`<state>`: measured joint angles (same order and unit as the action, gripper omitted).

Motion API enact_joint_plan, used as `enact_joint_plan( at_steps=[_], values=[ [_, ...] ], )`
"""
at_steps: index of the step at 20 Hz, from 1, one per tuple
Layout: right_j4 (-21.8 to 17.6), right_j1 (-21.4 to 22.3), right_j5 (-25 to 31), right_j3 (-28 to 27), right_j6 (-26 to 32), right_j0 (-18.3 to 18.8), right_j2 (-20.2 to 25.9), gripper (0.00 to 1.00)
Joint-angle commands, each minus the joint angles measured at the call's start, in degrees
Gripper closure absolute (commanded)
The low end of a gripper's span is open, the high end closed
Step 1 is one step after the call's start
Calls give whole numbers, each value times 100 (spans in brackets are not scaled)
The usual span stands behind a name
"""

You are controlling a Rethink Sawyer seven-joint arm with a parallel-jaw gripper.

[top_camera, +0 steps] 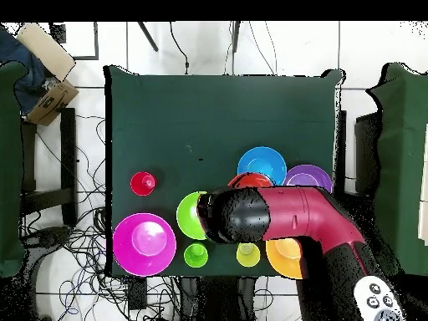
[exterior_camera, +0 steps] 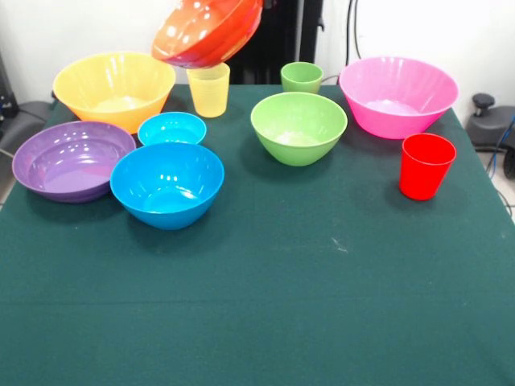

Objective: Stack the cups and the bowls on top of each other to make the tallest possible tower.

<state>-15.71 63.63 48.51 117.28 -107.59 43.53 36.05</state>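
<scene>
Table: dark green cloth-covered table [exterior_camera: 265, 305]; its near half is bare in the front view.
Big blue bowl: glossy round blue plastic bowl [exterior_camera: 167, 184] [top_camera: 262, 165], nearest of the bowls, toward the left edge in the front view, upright, nothing inside.
Purple bowl: wide glossy purple plastic bowl [exterior_camera: 71, 160] [top_camera: 308, 178] just beside the big blue one at the left edge, nothing inside.
Red cup: small glossy red plastic tumbler [exterior_camera: 426, 166] [top_camera: 143, 183], upright near the right edge, standing alone, nothing inside.
Small blue bowl: little glossy blue plastic bowl [exterior_camera: 171, 129], just behind the big blue bowl, nothing inside.
Green bowl: glossy light green plastic bowl [exterior_camera: 298, 127] [top_camera: 191, 214], mid-table toward the far edge, nothing inside.
Yellow-orange bowl: large glossy yellow-orange plastic bowl [exterior_camera: 114, 88] [top_camera: 286, 259] at the far left corner, nothing inside.
Pink bowl: large glossy pink plastic bowl [exterior_camera: 398, 96] [top_camera: 145, 243] at the far right corner, nothing inside.
Yellow cup: translucent yellow plastic tumbler [exterior_camera: 208, 90] [top_camera: 247, 254], upright by the far edge.
Green cup: small light green plastic tumbler [exterior_camera: 302, 77] [top_camera: 196, 255], upright at the far edge behind the green bowl.
Red-orange bowl: glossy red-orange plastic bowl [exterior_camera: 208, 30] [top_camera: 250, 180], lifted clear of the table and tilted, above the yellow cup.
Tower: no bowl or cup sits inside or on another.
Arm: red and black arm [top_camera: 284, 216] stretches from the robot's side over the far bowls.
Gripper: behind the lifted bowl and under the arm; its fingers are closed on that bowl.
</scene>
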Motion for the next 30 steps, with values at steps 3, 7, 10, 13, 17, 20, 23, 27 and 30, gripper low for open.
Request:
enact_joint_plan(
  at_steps=[3, 7, 10, 13, 17, 20, 23, 27, 30],
  values=[
    [-412, -173, -498, 469, 915, 256, 328, 100],
    [-515, -269, -468, 387, 1149, 510, 440, 100],
    [-630, -408, -482, 298, 1192, 623, 499, 100],
    [-680, -484, -322, 162, 1334, 771, 604, 100],
    [-758, -587, -86, -50, 1449, 915, 723, 100],
    [-921, -694, -76, -151, 1308, 861, 715, 100],
    [-1194, -960, -343, -230, 1052, 728, 602, 100],
    [-1619, -1442, -872, -298, 799, 646, 446, 100],
    [-1870, -1663, -1176, -291, 688, 659, 406, 100]
  ],
)
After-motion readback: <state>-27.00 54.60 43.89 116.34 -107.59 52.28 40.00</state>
